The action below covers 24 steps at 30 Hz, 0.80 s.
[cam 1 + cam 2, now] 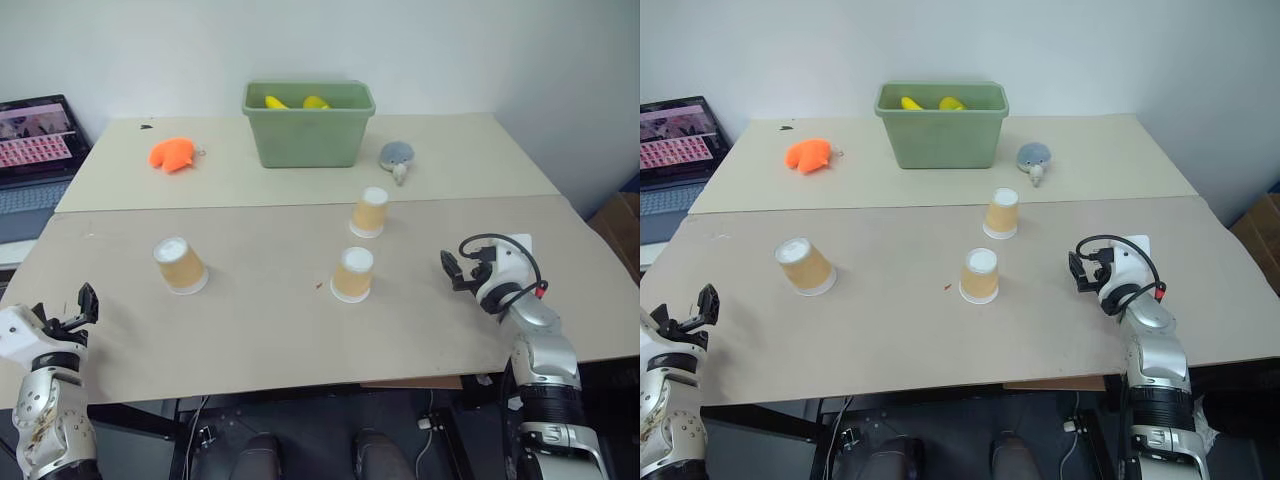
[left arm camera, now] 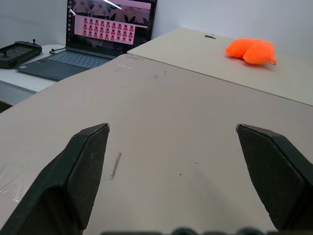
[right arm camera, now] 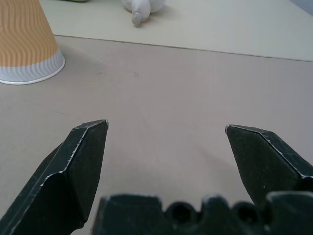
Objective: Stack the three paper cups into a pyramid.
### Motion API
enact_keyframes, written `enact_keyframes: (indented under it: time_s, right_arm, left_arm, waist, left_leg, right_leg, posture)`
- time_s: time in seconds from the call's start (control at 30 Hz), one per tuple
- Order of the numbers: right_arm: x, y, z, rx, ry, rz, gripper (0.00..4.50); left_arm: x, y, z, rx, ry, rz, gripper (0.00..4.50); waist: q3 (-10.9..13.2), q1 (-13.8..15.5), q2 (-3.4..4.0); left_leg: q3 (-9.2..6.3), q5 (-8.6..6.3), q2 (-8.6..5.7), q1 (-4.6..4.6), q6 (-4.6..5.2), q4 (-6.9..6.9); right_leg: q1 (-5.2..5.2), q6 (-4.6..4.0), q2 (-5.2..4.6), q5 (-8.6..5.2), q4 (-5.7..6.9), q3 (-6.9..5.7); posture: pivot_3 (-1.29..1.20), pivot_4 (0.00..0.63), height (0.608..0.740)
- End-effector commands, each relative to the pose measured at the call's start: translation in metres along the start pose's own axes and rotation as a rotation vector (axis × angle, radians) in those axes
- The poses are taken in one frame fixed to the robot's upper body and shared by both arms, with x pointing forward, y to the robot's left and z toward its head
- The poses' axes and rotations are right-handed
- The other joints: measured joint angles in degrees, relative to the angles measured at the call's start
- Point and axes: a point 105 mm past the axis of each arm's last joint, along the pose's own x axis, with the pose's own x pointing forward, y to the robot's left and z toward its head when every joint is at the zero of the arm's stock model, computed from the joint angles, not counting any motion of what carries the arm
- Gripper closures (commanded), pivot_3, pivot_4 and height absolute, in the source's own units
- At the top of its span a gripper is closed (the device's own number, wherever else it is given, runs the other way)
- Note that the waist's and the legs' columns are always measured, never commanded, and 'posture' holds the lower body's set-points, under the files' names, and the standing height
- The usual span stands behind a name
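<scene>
Across the middle of the head frame I see the three small tapered paper cups, tan-orange with white bases and rims, all standing upside down and apart on the beige bench (image 1: 250,340): one left of centre (image 1: 180,264), one just right of centre (image 1: 352,274), and one a little above that, nearer the green plastic bin (image 1: 308,124) at the top (image 1: 369,212). No pyramid exists yet; I judge the task barely begun.

At the right edge of the frame my right end effector (image 1: 452,268) hangs just above the bench with its two black fingers spread wide and nothing between them. At the lower left corner my left end effector (image 1: 84,305) is likewise fully parted and empty, aimed toward the upper left, away from the cups, at bare bench.

What the next move turns on: the two right-hand cups lie to the left of the right end effector, the centre cup almost level with it in the frame. Each cup's long axis is vertical, wide rim down. The right arm is plainly nearer these two; the left arm is nearer the lone left cup. In the right wrist view a cup (image 3: 24,44) sits off to one side of the finger line, so I would need to swing toward it before closing.
</scene>
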Motion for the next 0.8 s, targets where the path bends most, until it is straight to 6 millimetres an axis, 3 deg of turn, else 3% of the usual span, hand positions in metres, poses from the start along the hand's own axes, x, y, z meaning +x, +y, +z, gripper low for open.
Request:
enact_keyframes:
  time_s: [0.03,0.27,0.33,0.37,0.43,0.5,0.57,0.7,0.8]
  right_arm:
    - [0.003,0.0,0.017,-0.01,-0.058,-0.006,0.0]
    - [0.006,0.005,0.012,-0.017,-0.034,0.013,0.0]
    - [0.007,0.005,0.01,-0.021,-0.026,0.018,0.0]
    - [0.007,0.005,0.009,-0.022,-0.022,0.018,0.0]
    - [0.009,0.005,0.009,-0.022,-0.018,0.018,0.0]
    - [0.011,0.005,0.01,-0.022,-0.02,0.019,0.0]
    - [0.013,0.005,0.014,-0.023,-0.027,0.027,0.0]
    - [0.01,0.008,0.024,-0.075,-0.033,0.153,0.0]
    - [-0.012,0.005,0.03,-0.151,0.025,0.399,0.0]
  left_arm:
    - [0.004,-0.002,0.02,0.004,-0.066,-0.018,0.07]
    - [0.006,-0.037,0.098,-0.24,-0.239,-0.195,0.07]
    - [-0.001,-0.068,0.123,-0.246,-0.273,-0.352,0.07]
    - [-0.01,-0.092,0.133,-0.214,-0.272,-0.474,0.07]
    - [-0.033,-0.133,0.14,-0.174,-0.231,-0.697,0.07]
    - [-0.064,-0.17,0.133,-0.142,-0.125,-0.938,0.07]
    - [-0.096,-0.193,0.112,-0.064,0.04,-1.152,0.07]
    - [-0.116,-0.19,0.076,0.126,0.235,-1.295,0.07]
    - [-0.11,-0.184,0.063,0.211,0.278,-1.326,0.07]
  waist:
    - [0.0,0.0,0.0]
    - [0.02,0.0,-0.05]
    - [0.02,-0.02,-0.04]
    - [0.02,-0.02,-0.04]
    - [0.03,0.0,-0.05]
    - [0.05,-0.04,0.01]
    - [0.09,-0.17,0.08]
    - [0.41,-0.47,0.58]
    - [0.67,0.01,0.98]
  left_leg:
    - [0.0,0.0,0.0,0.0,0.0,0.0]
    - [-0.02,0.0,0.02,-0.03,0.0,0.03]
    - [-0.02,0.0,0.01,-0.03,0.0,0.02]
    - [-0.02,0.0,0.01,-0.04,0.0,0.03]
    - [-0.01,0.0,-0.01,-0.04,-0.01,0.03]
    - [0.0,0.0,-0.02,-0.03,-0.01,0.03]
    - [0.02,0.0,-0.01,-0.01,0.0,0.02]
    - [0.07,0.0,0.03,0.06,0.0,0.01]
    - [0.11,0.01,-0.01,0.08,0.01,0.02]
  right_leg:
    - [0.0,0.0,0.0,0.0,0.0,0.0]
    - [-0.01,0.0,-0.01,0.0,0.04,0.0]
    - [-0.02,0.0,-0.01,0.0,0.04,0.0]
    - [-0.01,0.0,-0.01,0.0,0.03,0.0]
    - [-0.01,0.0,-0.03,0.0,0.03,0.02]
    - [0.01,0.0,-0.04,0.0,0.01,0.03]
    - [0.0,-0.01,-0.01,0.0,0.04,0.07]
    - [-0.04,-0.06,0.08,-0.04,0.09,0.12]
    - [-0.01,-0.09,0.08,-0.09,0.09,0.12]
  posture:
    - [0.0,0.15,0.732]
    - [0.0,0.15,0.732]
    - [0.0,0.15,0.732]
    - [0.0,0.15,0.732]
    - [0.0,0.15,0.732]
    - [0.0,0.15,0.732]
    - [0.0,0.15,0.732]
    - [0.0,0.15,0.732]
    - [0.0,0.15,0.732]
